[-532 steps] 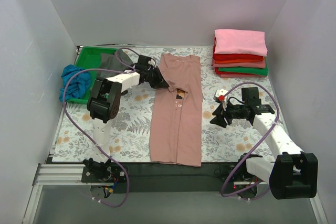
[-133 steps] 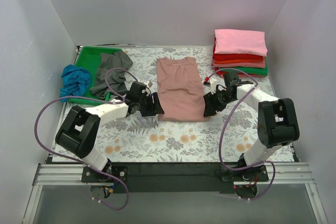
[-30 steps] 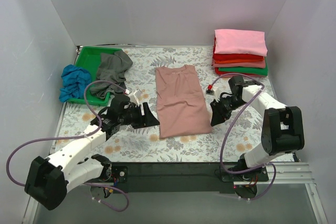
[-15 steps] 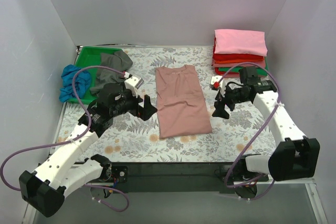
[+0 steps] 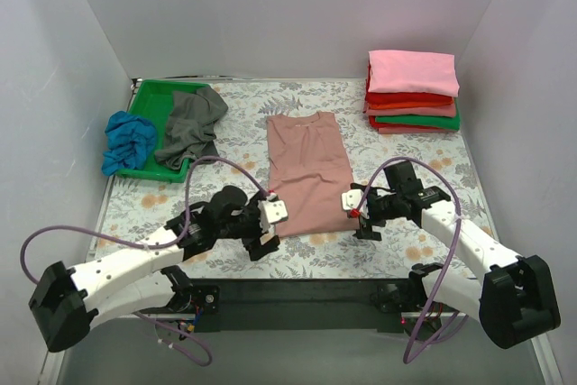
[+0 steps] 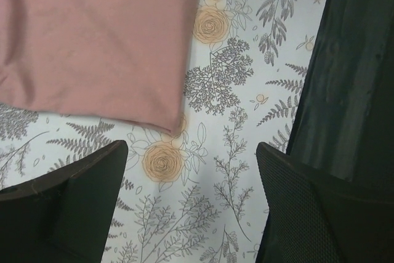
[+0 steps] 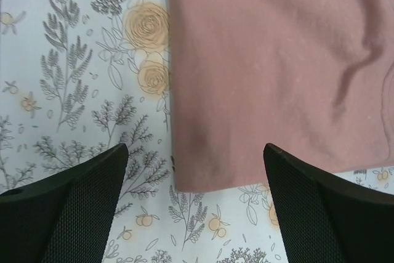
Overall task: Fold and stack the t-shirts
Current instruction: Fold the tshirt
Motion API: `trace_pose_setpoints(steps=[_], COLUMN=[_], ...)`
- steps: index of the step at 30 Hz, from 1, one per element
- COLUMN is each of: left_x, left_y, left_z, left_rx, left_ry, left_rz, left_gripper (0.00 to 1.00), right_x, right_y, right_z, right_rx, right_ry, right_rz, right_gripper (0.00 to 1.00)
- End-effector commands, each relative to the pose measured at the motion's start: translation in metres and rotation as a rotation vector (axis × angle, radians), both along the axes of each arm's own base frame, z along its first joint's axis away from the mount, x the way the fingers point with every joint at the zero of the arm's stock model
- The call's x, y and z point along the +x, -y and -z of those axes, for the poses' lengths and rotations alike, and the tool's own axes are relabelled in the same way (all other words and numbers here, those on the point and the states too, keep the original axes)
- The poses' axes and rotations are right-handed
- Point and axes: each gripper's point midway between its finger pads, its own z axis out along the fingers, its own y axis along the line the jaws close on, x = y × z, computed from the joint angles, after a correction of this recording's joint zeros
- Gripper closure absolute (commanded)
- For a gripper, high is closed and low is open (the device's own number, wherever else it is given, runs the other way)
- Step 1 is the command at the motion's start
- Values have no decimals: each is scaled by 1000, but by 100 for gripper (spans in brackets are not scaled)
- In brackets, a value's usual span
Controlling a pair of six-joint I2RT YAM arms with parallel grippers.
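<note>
A dusty-pink t-shirt [image 5: 309, 169] lies folded into a long rectangle in the middle of the floral covering. My left gripper [image 5: 263, 233] hovers open just off its near-left corner. In the left wrist view the pink hem [image 6: 92, 35] fills the upper left, and nothing lies between the fingers [image 6: 68, 214]. My right gripper [image 5: 361, 215] stands open at the near-right corner. In the right wrist view that corner of the shirt [image 7: 277, 60] reaches down between the spread fingers [image 7: 320, 214]. Folded pink, red and green t-shirts [image 5: 412, 92] are stacked at the back right.
A green tray [image 5: 149, 96] at the back left holds a crumpled grey t-shirt [image 5: 191, 123], and a blue t-shirt [image 5: 126, 140] hangs over its left rim. The table's black front rail [image 6: 357, 60] runs close to my left gripper.
Both arms have come down from the shirt's sides to its near corners. Both grippers have opened wider within the last second.
</note>
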Motion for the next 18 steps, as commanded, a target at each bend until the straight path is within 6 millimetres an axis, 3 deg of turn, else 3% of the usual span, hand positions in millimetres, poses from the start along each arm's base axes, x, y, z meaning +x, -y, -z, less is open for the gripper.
trace_pose_setpoints(steps=[1, 6, 18], left_x=[16, 28, 50], left_y=[18, 30, 38], left_z=[11, 50, 65], left_rx=[60, 180, 213], left_ry=[122, 171, 298], left_rz=[41, 56, 61], left_gripper=[16, 20, 23], right_x=[28, 28, 22], right_y=[4, 0, 0], right_z=[4, 12, 25], right_rx=[-39, -47, -49], right_ry=[149, 138, 108], right_rz=[37, 30, 26], right_gripper=[4, 7, 11])
